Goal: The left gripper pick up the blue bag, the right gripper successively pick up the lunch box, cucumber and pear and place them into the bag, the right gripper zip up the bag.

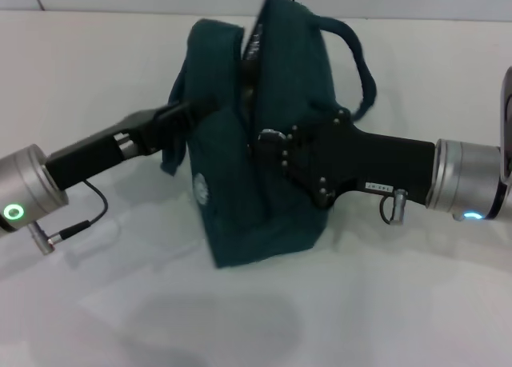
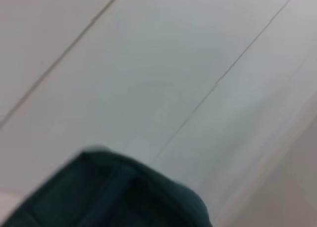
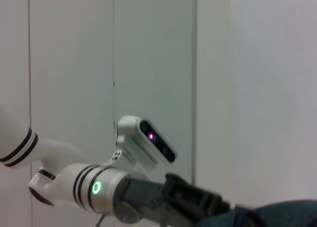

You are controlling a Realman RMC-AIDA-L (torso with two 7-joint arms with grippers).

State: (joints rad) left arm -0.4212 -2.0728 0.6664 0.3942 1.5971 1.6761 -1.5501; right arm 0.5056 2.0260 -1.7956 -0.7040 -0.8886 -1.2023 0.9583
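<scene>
Nearest in the head view: smooth white table [image 1: 240,327], matte, with a faint grey shadow in front of the bag.

Standing on it, between both grippers: blue bag [image 1: 256,143], soft dark teal fabric, boxy and slumped, small round pale logo on the front face, curved strap looping off the far top.

Left gripper [image 1: 192,111], black and angular on a silver cylindrical wrist with a green ring light, pressed against the bag's left upper edge, just opening there; fingertips mostly buried in fabric. Thin black cable hanging under the wrist.

Right gripper [image 1: 268,139], flat black body studded with screws, reaching across the bag's front from the right; tips dark against the dark cloth near the top opening, but closed.

Left wrist view: rounded teal fabric [image 2: 114,192] close up, pale panelled surface beyond.

Right wrist view: left arm [image 3: 114,192], glossy white and silver, teal cloth [image 3: 277,214] by it, white wall behind.
</scene>
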